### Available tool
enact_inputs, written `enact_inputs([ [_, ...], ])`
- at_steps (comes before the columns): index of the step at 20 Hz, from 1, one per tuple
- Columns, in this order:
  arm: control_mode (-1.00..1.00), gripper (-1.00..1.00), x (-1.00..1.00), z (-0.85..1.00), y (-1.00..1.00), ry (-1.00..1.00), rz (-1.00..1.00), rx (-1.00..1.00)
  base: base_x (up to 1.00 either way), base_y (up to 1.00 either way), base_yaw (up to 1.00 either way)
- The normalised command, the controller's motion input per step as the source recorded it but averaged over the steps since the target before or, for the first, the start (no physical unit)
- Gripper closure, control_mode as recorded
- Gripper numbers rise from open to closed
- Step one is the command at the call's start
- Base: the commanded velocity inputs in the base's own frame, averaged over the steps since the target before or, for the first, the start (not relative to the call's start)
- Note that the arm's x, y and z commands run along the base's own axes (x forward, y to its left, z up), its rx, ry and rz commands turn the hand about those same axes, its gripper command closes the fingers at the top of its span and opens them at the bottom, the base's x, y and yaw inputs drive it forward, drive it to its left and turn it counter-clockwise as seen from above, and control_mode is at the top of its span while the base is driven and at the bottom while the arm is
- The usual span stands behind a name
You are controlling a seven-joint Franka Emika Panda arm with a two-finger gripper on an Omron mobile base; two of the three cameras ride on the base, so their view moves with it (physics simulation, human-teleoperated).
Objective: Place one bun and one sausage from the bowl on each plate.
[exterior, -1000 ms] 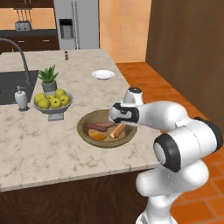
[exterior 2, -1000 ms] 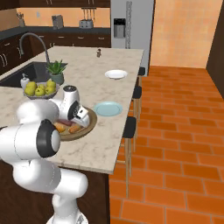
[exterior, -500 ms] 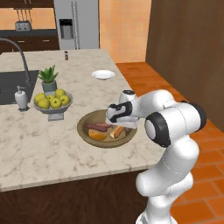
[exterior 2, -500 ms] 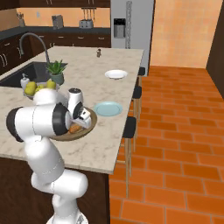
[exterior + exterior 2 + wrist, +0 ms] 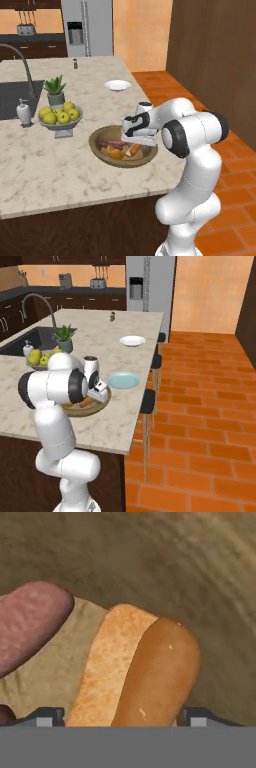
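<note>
Across the marble island (image 5: 45, 170) (brick floor (image 5: 200, 421) beyond) sits the bowl (image 5: 100, 149).

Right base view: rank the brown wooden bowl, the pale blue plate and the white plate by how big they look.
1. Brown wooden bowl, though the arm covers much of it.
2. Pale blue plate.
3. White plate.
The white plate sits farther from the camera, so the two plates may really be similar in size.
</note>
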Motion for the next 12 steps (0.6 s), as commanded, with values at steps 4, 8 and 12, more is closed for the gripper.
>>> enact_inputs([
  [4,-1.00,1.00,-0.01,-0.22,0.25,-0.01,0.00,0.01,0.00,0.00,0.00],
  [8,-1.00,1.00,-0.19,0.35,-0.02,-0.12,0.00,0.08,0.00,0.00,0.00],
  [12,-1.00,1.00,-0.53,0.94,-0.37,-0.18,0.00,0.16,0.00,0.00,0.00],
])
